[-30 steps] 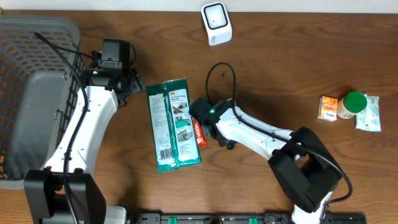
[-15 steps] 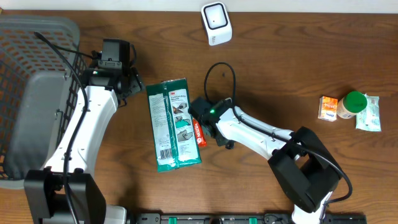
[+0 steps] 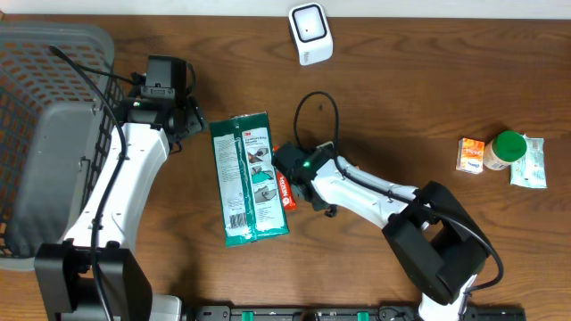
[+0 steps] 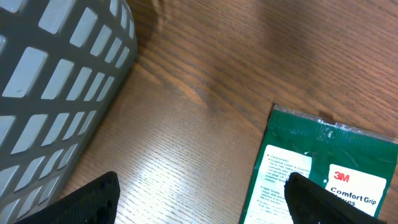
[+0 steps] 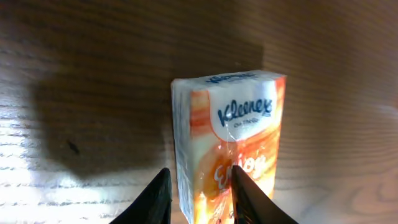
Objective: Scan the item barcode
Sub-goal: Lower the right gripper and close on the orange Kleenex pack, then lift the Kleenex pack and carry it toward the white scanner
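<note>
The top camera looks straight down on the whole table from high up. The left wrist camera is low and close, facing the green packet and the basket, both seen from the top too. The right wrist camera looks very closely at the tissue pack.

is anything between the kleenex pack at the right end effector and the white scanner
Nothing visible blocks it. From the kleenex pack in the right end effector to the scanner is bare table; only the arm's own cable loop arcs there. The green 3M package lies left.
</note>
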